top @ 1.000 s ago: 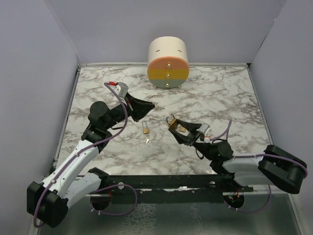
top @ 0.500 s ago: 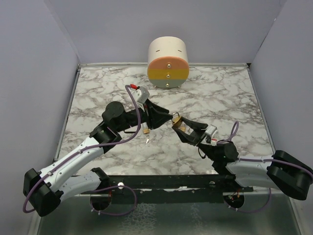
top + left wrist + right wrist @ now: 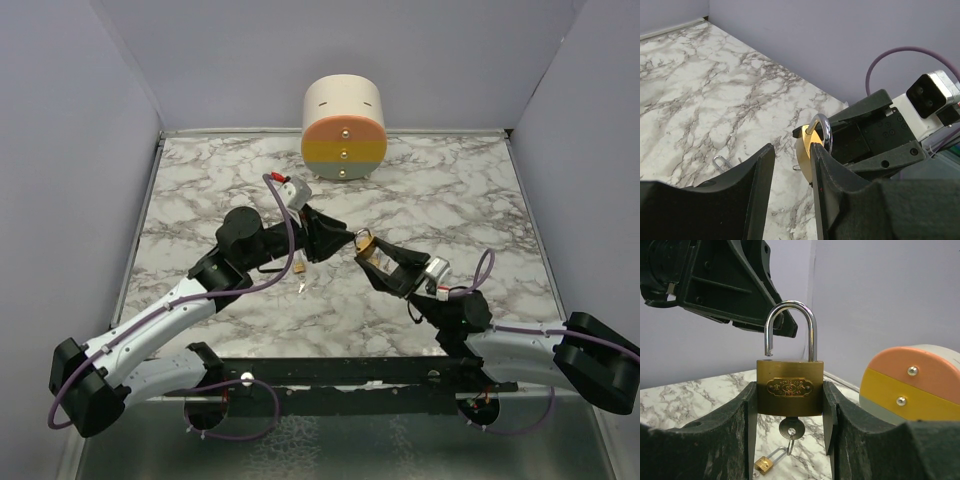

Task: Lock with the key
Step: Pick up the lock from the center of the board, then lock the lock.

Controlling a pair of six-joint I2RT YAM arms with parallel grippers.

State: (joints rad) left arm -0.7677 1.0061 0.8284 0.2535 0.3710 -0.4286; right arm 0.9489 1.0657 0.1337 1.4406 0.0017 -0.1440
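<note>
Padlock (image 3: pixel 790 387) of brass, held upright above the marble table (image 3: pixel 450 190) near its middle, clamped by its narrow sides between the two black fingers of the right gripper (image 3: pixel 790 390). Its steel shackle (image 3: pixel 812 335) is raised, with one leg free of the body, so the lock stands open. A key (image 3: pixel 790 429) sits in the keyhole underneath, with a ring hanging from it. The left gripper (image 3: pixel 791 152) hovers just beside the shackle, its jaws partly apart with nothing between them. On the table below lies a second, smaller padlock (image 3: pixel 764 464). At the back edge stands a cream drum (image 3: pixel 343 125) with an orange, yellow and grey face.
</note>
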